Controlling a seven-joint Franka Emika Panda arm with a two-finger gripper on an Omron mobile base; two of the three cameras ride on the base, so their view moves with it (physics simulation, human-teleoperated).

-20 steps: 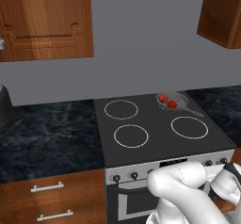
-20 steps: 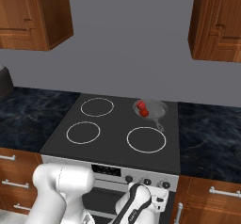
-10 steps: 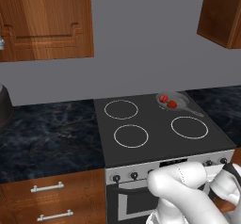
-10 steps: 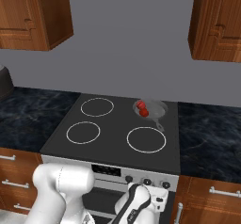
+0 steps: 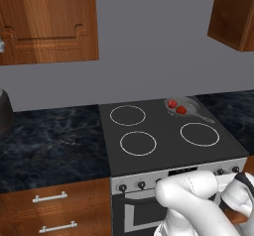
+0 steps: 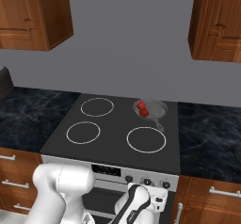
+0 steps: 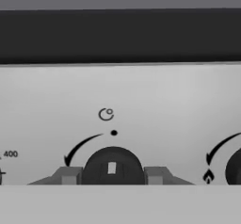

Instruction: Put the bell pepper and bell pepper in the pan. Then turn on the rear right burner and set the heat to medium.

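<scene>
gripper [image 7: 112, 175] stood half closed, its fingertips [image 7: 68, 176] flanking a dark stove knob [image 7: 113, 164]; actual contact with it could not be told.

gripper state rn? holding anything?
Gripper: closed on the stove knob, one finger on each side.

A flat black glass cooktop [image 5: 166, 138] carries four thin white burner rings. On the rear right burner [image 6: 151, 108] sits a small grey-silver pan [image 5: 191, 106], its long thin handle pointing toward the front right. The other three rings are bare. A dark mottled stone surface [image 5: 52, 141] flanks the cooktop on both sides, and a dark round pot [image 5: 5, 112] stands at its far left edge.
</scene>
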